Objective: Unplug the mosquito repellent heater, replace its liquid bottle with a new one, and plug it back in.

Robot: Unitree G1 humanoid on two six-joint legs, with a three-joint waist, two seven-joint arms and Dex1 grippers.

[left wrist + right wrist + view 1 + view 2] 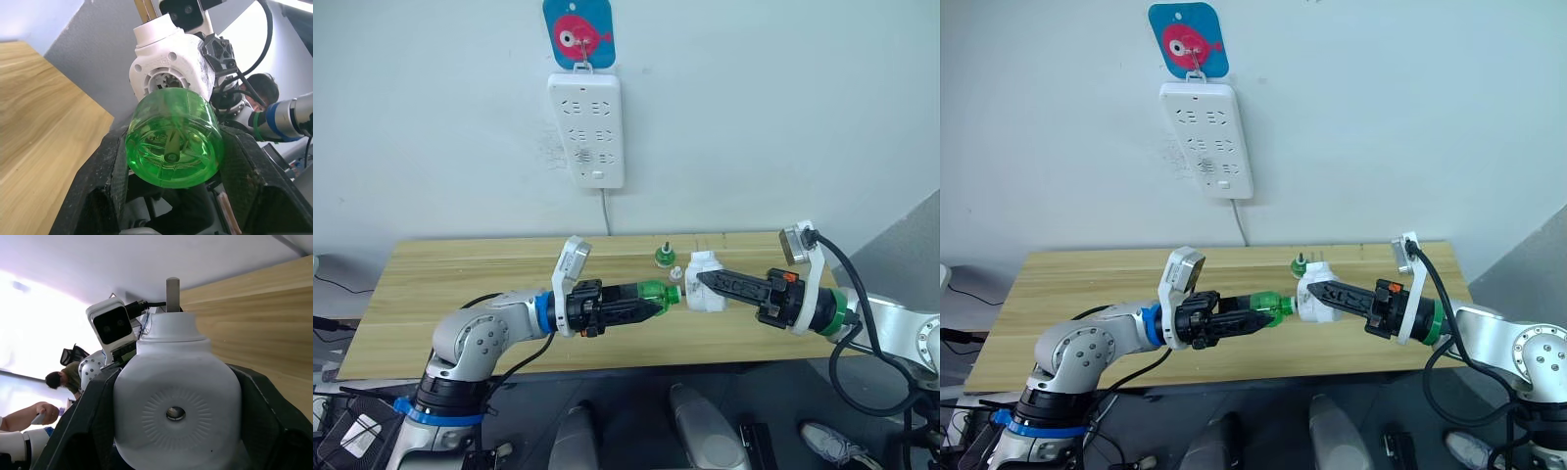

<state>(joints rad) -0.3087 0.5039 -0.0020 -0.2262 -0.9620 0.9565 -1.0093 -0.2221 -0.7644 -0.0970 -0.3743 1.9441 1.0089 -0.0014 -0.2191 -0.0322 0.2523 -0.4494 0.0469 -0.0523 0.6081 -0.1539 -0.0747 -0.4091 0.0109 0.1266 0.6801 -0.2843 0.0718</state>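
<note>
My left gripper (658, 297) is shut on a green liquid bottle (653, 293), held sideways above the wooden table (460, 274). Its neck points at the white mosquito repellent heater (708, 289), which my right gripper (703, 281) is shut on. Neck and heater do not quite meet; the neck is not inside. In the left wrist view the bottle's base (171, 139) sits between my black fingers (100, 191), with the heater's socket (168, 66) just beyond. The right wrist view shows the heater's rounded top (176, 416) with its round hole.
Another green bottle (663, 257) with a wick stands on the table behind the heater, a small white cap (675, 273) beside it. The white power strip (586, 127) hangs on the wall above. A person (259, 88) sits far off.
</note>
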